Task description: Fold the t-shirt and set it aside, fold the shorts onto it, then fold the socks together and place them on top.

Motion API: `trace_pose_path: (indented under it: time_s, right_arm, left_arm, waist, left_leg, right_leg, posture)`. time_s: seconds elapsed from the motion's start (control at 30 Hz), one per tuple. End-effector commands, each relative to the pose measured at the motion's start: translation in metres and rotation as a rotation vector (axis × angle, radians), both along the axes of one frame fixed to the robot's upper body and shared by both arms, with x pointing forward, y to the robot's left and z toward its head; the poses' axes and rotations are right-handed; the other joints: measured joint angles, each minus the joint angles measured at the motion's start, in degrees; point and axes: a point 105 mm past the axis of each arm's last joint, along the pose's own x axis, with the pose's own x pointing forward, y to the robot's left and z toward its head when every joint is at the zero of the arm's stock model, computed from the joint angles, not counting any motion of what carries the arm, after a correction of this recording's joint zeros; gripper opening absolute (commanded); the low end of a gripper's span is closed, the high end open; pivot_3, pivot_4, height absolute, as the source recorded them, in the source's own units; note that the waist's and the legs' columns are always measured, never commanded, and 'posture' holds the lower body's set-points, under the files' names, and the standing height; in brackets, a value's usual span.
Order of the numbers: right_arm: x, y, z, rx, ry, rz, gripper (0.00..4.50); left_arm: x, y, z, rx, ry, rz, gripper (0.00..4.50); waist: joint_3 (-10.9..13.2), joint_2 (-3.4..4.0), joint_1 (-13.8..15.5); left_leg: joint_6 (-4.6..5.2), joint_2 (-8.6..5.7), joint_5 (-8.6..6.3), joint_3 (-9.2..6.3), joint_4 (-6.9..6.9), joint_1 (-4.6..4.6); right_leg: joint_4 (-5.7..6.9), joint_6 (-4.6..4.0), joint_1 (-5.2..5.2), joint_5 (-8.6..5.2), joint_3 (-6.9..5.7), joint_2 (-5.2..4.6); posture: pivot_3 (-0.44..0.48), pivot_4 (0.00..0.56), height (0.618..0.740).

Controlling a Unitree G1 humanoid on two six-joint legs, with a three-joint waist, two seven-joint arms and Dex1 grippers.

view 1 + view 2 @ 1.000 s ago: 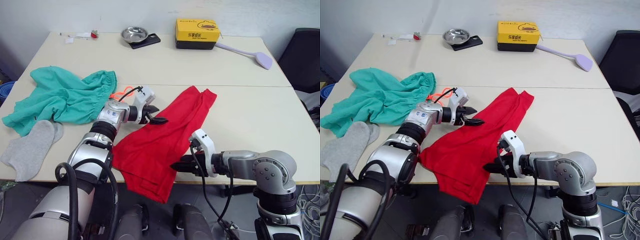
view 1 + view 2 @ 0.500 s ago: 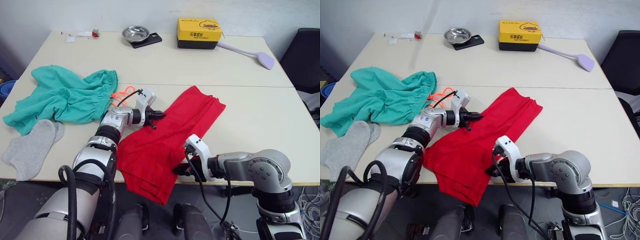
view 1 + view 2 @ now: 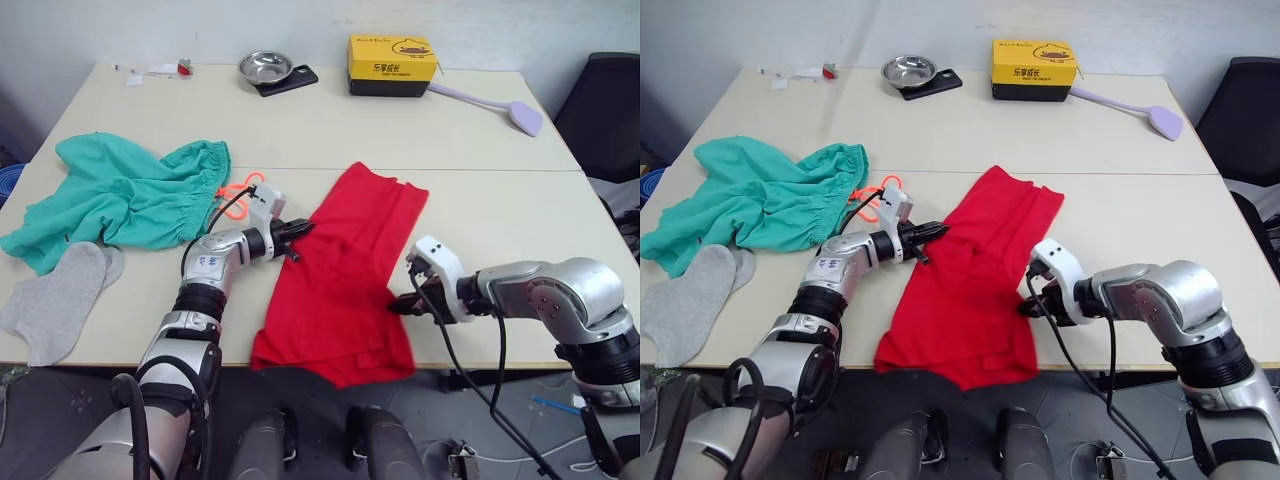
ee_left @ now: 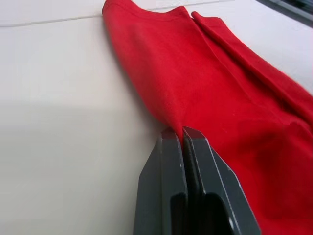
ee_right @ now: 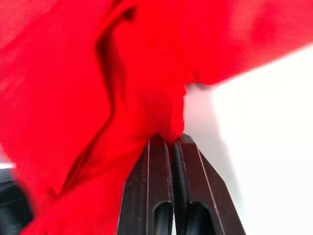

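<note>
The red t-shirt (image 3: 345, 270) lies stretched from the table's middle seam to the near edge, its lower end hanging over. My left gripper (image 3: 296, 229) is shut on the t-shirt's left edge, and the left wrist view shows the cloth (image 4: 215, 88) pinched between the closed fingers. At the t-shirt's right edge my right gripper (image 3: 397, 304) is shut on a fold of red cloth (image 5: 161, 88). The teal-green shorts (image 3: 125, 195) lie bunched at the left with an orange drawstring (image 3: 237, 188). The grey socks (image 3: 55, 298) rest overlapping at the near left edge.
Along the far edge stand a yellow box (image 3: 392, 65), a steel bowl (image 3: 266, 68) on a dark slab, and a lilac spatula (image 3: 500, 106). Small scraps (image 3: 155, 72) lie at the far left corner. A black chair (image 3: 605, 110) stands to the right.
Both grippers closed on the t-shirt's side edges. The right gripper then pulled its edge to the right, spreading the shirt wider and straighter across the table.
</note>
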Motion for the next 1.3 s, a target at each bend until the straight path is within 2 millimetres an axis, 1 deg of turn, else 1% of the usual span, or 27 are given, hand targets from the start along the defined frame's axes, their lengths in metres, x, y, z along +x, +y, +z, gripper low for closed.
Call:
trace_pose_path:
  time_s: [0.03, 0.1, 0.17, 0.27, 0.33, 0.4, 0.43, 0.47, 0.5, 0.57, 0.6, 0.63, 0.67, 0.7, 0.73, 0.8, 0.87, 0.9, 1.0, 1.07, 1.13, 1.2, 1.3]
  right_arm:
    - [0.021, -0.007, 0.009, -0.007, -0.076, -0.005, 0.0]
    - [0.027, -0.009, 0.009, -0.015, -0.087, 0.006, 0.0]
    - [0.028, -0.007, 0.009, -0.012, -0.088, 0.031, 0.0]
    - [0.027, -0.002, 0.007, 0.005, -0.084, 0.06, 0.0]
    - [0.024, 0.002, 0.01, 0.059, -0.061, 0.065, 0.0]
    - [0.019, 0.002, 0.013, 0.084, -0.039, 0.078, 0.47]
    - [0.019, -0.001, 0.013, 0.072, -0.044, 0.069, 0.65]
    - [0.018, -0.007, 0.013, 0.055, -0.056, 0.064, 0.96]
    - [0.018, -0.013, 0.014, 0.042, -0.065, 0.055, 1.34]
    - [0.016, -0.026, 0.019, 0.034, -0.094, 0.054, 2.03]
    - [0.016, -0.036, 0.023, 0.019, -0.152, 0.078, 2.34]
    - [0.015, -0.047, 0.026, -0.013, -0.236, 0.136, 2.76]
    - [0.014, -0.059, 0.028, -0.05, -0.306, 0.184, 3.08]
    - [0.013, -0.07, 0.028, -0.09, -0.377, 0.234, 3.45]
    - [0.012, -0.079, 0.027, -0.123, -0.424, 0.275, 3.75]
    - [0.009, -0.09, 0.024, -0.171, -0.505, 0.346, 4.46]
    - [0.003, -0.094, 0.019, -0.212, -0.6, 0.464, 4.5]
    - [0.0, -0.096, 0.015, -0.245, -0.648, 0.519, 4.5]
    - [-0.006, -0.1, 0.0, -0.335, -0.74, 0.663, 4.5]
    - [-0.009, -0.096, -0.01, -0.372, -0.818, 0.774, 4.5]
    - [-0.009, -0.088, -0.017, -0.372, -0.871, 0.836, 4.5]
    - [-0.009, -0.078, -0.023, -0.352, -0.911, 0.881, 4.5]
    - [-0.008, -0.063, -0.029, -0.323, -0.958, 0.946, 4.5]
  left_arm:
    - [0.0, 0.013, 0.023, -0.083, -0.089, 0.139, 0.03]
    - [-0.005, 0.017, 0.025, -0.104, -0.112, 0.193, 0.03]
    - [-0.012, 0.018, 0.024, -0.11, -0.127, 0.222, 0.03]
    - [-0.019, 0.016, 0.019, -0.113, -0.103, 0.207, 0.03]
    - [-0.022, 0.019, 0.019, -0.132, -0.09, 0.199, 0.03]
    - [-0.023, 0.025, 0.02, -0.144, -0.073, 0.189, 0.0]
    - [-0.024, 0.027, 0.018, -0.115, -0.067, 0.184, 0.0]
    - [-0.026, 0.03, 0.018, -0.07, -0.081, 0.164, 0.45]
    - [-0.031, 0.033, 0.018, -0.013, -0.107, 0.126, 0.68]
    - [-0.041, 0.043, 0.026, 0.085, -0.188, 0.071, 1.32]
    - [-0.048, 0.049, 0.031, 0.123, -0.228, 0.034, 1.59]
    - [-0.056, 0.058, 0.033, 0.181, -0.264, -0.003, 1.97]
    - [-0.064, 0.064, 0.033, 0.245, -0.294, -0.046, 2.28]
    - [-0.074, 0.069, 0.033, 0.308, -0.329, -0.107, 2.6]
    - [-0.081, 0.075, 0.03, 0.372, -0.343, -0.147, 2.91]
    - [-0.091, 0.083, 0.023, 0.479, -0.386, -0.222, 3.55]
    - [-0.105, 0.085, 0.019, 0.558, -0.467, -0.333, 4.22]
    - [-0.111, 0.085, 0.018, 0.59, -0.509, -0.389, 4.45]
    - [-0.122, 0.087, 0.0, 0.706, -0.525, -0.538, 4.45]
    - [-0.128, 0.087, -0.013, 0.775, -0.554, -0.63, 4.45]
    - [-0.131, 0.086, -0.023, 0.807, -0.565, -0.699, 4.45]
    - [-0.134, 0.081, -0.028, 0.802, -0.569, -0.746, 4.45]
    - [-0.137, 0.071, -0.033, 0.786, -0.586, -0.809, 4.45]
  waist:
    - [0.0, -0.01, 0.24]
    - [0.0, -0.01, 0.46]
    - [0.0, -0.01, 0.61]
    - [0.0, -0.01, 0.63]
    - [0.0, -0.01, 0.59]
    - [0.0, -0.01, 0.58]
    - [0.0, -0.01, 0.57]
    - [0.0, -0.01, 0.57]
    - [0.0, -0.01, 0.57]
    - [0.01, 0.0, 0.43]
    - [0.01, 0.0, 0.43]
    - [0.01, 0.0, 0.43]
    - [0.02, 0.01, 0.51]
    - [0.02, 0.02, 0.55]
    - [0.03, 0.03, 0.53]
    - [0.06, 0.09, 0.5]
    - [0.09, 0.14, 0.42]
    - [0.1, 0.15, 0.4]
    - [0.18, 0.29, 0.24]
    - [0.19, 0.32, 0.14]
    - [0.17, 0.29, 0.1]
    - [0.14, 0.26, -0.09]
    - [0.11, 0.23, -0.41]
  left_leg:
    - [0.01, 0.0, 0.01, -0.01, 0.02, 0.0]
    - [0.02, -0.02, 0.01, -0.01, 0.04, -0.01]
    - [0.04, -0.03, 0.02, -0.03, 0.05, -0.01]
    - [0.06, -0.07, 0.0, -0.04, 0.06, -0.01]
    - [0.06, -0.07, 0.0, -0.04, 0.07, -0.01]
    - [0.05, -0.06, 0.01, -0.05, 0.07, -0.01]
    - [0.04, -0.06, 0.01, -0.06, 0.06, -0.01]
    - [0.04, -0.06, 0.01, -0.06, 0.04, -0.01]
    - [0.04, -0.05, 0.01, -0.08, 0.04, -0.01]
    - [0.02, -0.06, 0.0, -0.07, 0.01, -0.01]
    - [0.0, -0.06, -0.01, -0.06, -0.02, -0.01]
    - [-0.01, -0.07, -0.03, -0.06, -0.01, -0.01]
    - [-0.06, -0.07, -0.06, -0.06, -0.03, -0.02]
    - [-0.32, -0.08, -0.23, -0.04, -0.05, -0.04]
    - [-0.34, -0.08, -0.27, 0.0, -0.07, -0.03]
    - [-0.33, -0.08, -0.27, 0.12, -0.09, 0.0]
    - [-0.33, -0.07, -0.27, 0.19, -0.06, 0.03]
    - [-0.34, -0.07, -0.26, 0.2, -0.06, 0.07]
    - [-0.37, -0.04, -0.26, 0.26, -0.11, 0.12]
    - [-0.37, -0.04, -0.26, 0.31, -0.11, 0.15]
    - [-0.38, 0.0, -0.25, 0.36, -0.1, 0.23]
    - [-0.38, 0.03, -0.26, 0.36, -0.06, 0.35]
    - [-0.42, 0.05, -0.32, 0.38, -0.19, 0.86]
  right_leg:
    - [0.02, 0.0, 0.01, 0.0, -0.02, 0.0]
    - [0.01, 0.02, 0.03, 0.01, -0.01, -0.03]
    - [-0.03, 0.07, 0.07, 0.04, -0.04, -0.05]
    - [-0.07, 0.1, 0.11, 0.06, -0.05, -0.08]
    - [-0.07, 0.11, 0.13, 0.06, -0.07, -0.08]
    - [-0.06, 0.11, 0.12, 0.06, -0.08, -0.07]
    - [-0.06, 0.11, 0.12, 0.06, -0.09, -0.07]
    - [-0.06, 0.11, 0.11, 0.06, -0.09, -0.07]
    - [-0.07, 0.11, 0.11, 0.06, -0.11, -0.07]
    - [-0.09, 0.11, 0.1, 0.06, -0.11, -0.07]
    - [-0.11, 0.11, 0.1, 0.06, -0.11, -0.07]
    - [-0.14, 0.11, 0.1, 0.06, -0.11, -0.07]
    - [-0.19, 0.11, 0.1, 0.06, -0.11, -0.07]
    - [-0.25, 0.11, 0.1, 0.06, -0.13, -0.06]
    - [-0.29, 0.11, 0.11, 0.06, -0.13, -0.04]
    - [-0.34, 0.14, 0.11, 0.07, -0.15, -0.02]
    - [-0.33, 0.2, 0.11, 0.11, -0.14, -0.03]
    - [-0.31, 0.21, 0.11, 0.11, -0.07, -0.05]
    - [-0.31, 0.21, 0.09, 0.11, 0.13, -0.04]
    - [-0.27, 0.2, 0.06, 0.11, 0.2, -0.04]
    - [-0.22, 0.2, 0.09, 0.11, 0.25, 0.0]
    - [-0.22, 0.2, 0.19, 0.12, 0.29, 0.0]
    - [-0.29, 0.18, 0.61, 0.11, 0.37, -0.01]
  posture:
    - [0.0, 0.15, 0.74]
    - [0.0, 0.15, 0.74]
    - [0.0, 0.15, 0.74]
    - [0.0, 0.15, 0.74]
    - [0.0, 0.15, 0.74]
    - [0.0, 0.15, 0.74]
    - [0.0, 0.15, 0.74]
    - [0.0, 0.15, 0.74]
    - [0.0, 0.15, 0.74]
    - [0.0, 0.15, 0.74]
    - [0.0, 0.15, 0.74]
    - [0.0, 0.15, 0.74]
    - [0.0, 0.15, 0.74]
    - [0.0, 0.15, 0.74]
    - [0.0, 0.15, 0.74]
    - [0.0, 0.15, 0.74]
    - [0.0, 0.15, 0.74]
    - [0.0, 0.15, 0.74]
    - [0.0, 0.15, 0.74]
    - [0.0, 0.15, 0.74]
    - [0.0, 0.15, 0.74]
    - [0.0, 0.15, 0.74]
    - [0.0, 0.15, 0.74]
